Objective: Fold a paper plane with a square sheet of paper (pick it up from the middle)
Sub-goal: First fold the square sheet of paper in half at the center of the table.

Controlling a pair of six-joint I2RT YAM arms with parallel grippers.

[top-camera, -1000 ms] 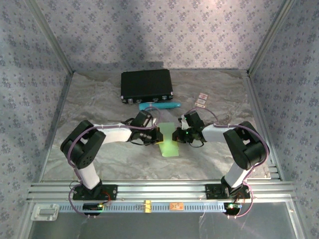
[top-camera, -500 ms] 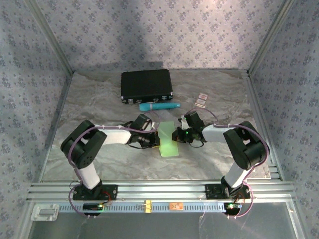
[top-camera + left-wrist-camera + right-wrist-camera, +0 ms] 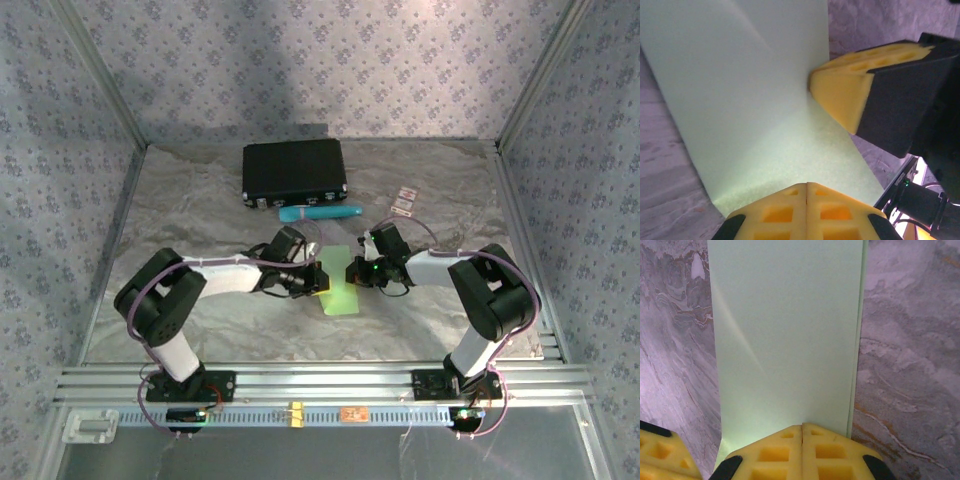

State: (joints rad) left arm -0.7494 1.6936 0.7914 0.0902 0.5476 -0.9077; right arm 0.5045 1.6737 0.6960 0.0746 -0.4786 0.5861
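Lower and wider sits my left elbow now, and the paper strip shows about as long as a second ago. Smooth, pale green and folded narrow with one slanting crease, it lies flat on the marbled grey table. My left claw and right claw flank it, each pressed together, ribbed yellow tips at its edges.

Close up, the sheet of paper glows brightest just ahead of my right fingers. My left fingers look soft and out of focus, with white glare burning just to their right. From overhead the light falls soft and cool, laying a violet cast over the desk. A broad shadow darkens the back wall far beyond both pairs of fingers, and the picture is slightly grainy.
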